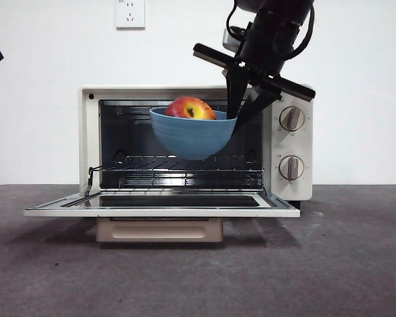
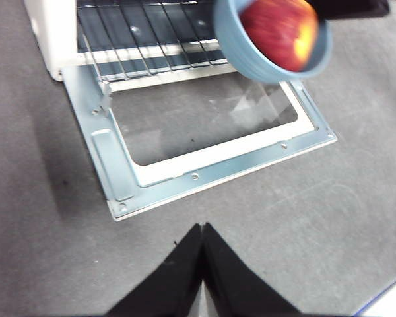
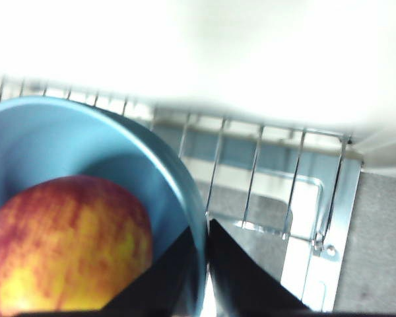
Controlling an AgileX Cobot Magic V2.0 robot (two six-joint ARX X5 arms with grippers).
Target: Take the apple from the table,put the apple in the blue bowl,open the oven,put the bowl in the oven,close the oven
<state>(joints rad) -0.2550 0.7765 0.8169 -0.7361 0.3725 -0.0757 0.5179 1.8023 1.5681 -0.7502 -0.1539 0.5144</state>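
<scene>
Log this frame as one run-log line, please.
stage: carrying bowl into oven | right gripper: shut on round matte blue bowl rim, red-yellow apple inside | cream-white toaster oven: door open | left gripper: shut, idle

The setting appears to be a robotics test room rather than a home kitchen. The oven (image 1: 197,152) sits alone on a bare grey table (image 1: 356,264). Behind the oven is a plain white wall (image 1: 39,99) with one socket (image 1: 130,13) above it.
</scene>
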